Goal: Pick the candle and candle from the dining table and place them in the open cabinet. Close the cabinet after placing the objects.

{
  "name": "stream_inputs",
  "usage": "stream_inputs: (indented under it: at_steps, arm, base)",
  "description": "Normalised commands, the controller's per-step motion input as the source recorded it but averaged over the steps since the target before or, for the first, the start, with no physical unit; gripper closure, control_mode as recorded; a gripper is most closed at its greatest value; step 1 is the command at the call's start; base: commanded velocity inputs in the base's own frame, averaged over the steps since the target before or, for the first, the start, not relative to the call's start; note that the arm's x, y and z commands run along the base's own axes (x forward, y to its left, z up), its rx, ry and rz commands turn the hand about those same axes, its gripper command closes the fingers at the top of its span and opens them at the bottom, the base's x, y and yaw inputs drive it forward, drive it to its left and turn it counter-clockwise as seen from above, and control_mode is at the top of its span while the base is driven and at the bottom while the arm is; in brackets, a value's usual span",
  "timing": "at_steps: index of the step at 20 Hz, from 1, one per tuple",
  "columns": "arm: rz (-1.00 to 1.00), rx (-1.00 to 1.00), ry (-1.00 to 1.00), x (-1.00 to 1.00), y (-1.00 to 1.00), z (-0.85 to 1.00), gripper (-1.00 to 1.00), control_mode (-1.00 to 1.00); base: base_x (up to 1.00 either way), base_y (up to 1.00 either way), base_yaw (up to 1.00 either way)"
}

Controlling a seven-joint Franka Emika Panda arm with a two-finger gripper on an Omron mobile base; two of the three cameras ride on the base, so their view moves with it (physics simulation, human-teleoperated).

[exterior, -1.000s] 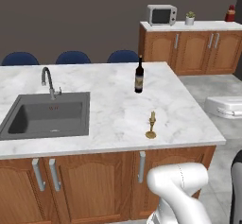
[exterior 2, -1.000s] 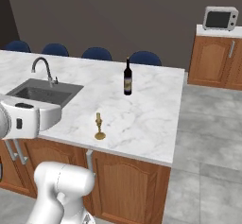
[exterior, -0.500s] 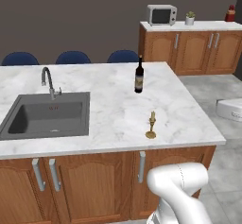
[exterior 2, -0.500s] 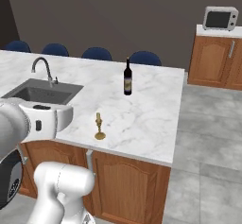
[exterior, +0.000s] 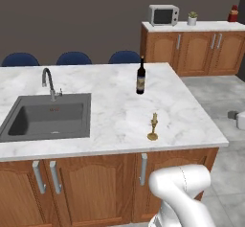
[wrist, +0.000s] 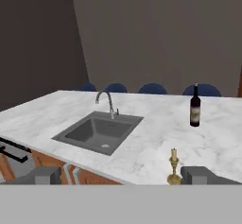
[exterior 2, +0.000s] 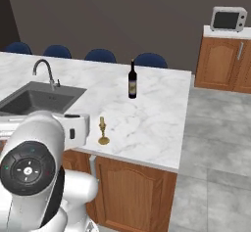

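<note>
One candle (exterior: 153,128) stands upright near the front edge of the desk (exterior: 110,116), right of centre in the left base view and just left of centre in the right base view, well apart from the wine bottle (exterior: 140,76) behind it and from the sink (exterior: 48,116) at the left. In the hand view it sits at the lower right, close to the right fingertip. The end effector (wrist: 124,176) has its fingers spread wide with nothing held between them, and the candle lies toward the right side of the gap, not centred in it. The candlestick looks thin and tall on a small brass foot, so I judge it easy to tip: a finger brushing the stem on the approach could knock it over or push it off the near edge. Closing while off-centre could pinch only the wax and snap or slip it. A low sweep could also strike the desk rim. A second candle cannot be made out here, and the carry route remains unjudged.
</note>
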Motion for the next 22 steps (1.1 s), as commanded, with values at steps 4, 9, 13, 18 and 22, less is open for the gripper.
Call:
stream_inputs:
  at_steps: [4,9,13,18,22]
  arm:
    - [0.21,0.13,0.00,0.03,0.00,-0.36,-1.00,-1.00]
    - [0.21,0.10,-0.05,0.04,0.00,-0.48,-1.00,-1.00]
    - [0.17,0.12,-0.16,0.06,0.00,-0.58,-1.00,-1.00]
    - [0.12,0.11,-0.22,0.06,0.00,-0.66,-1.00,-1.00]
    - [0.04,0.10,-0.23,0.11,0.14,-0.61,-1.00,-1.00]
  base:
    - [0.00,0.00,0.00]
    - [0.00,0.00,0.00]
    - [0.00,0.00,0.00]
    - [0.00,0.00,0.00]
    - [0.00,0.00,0.00]
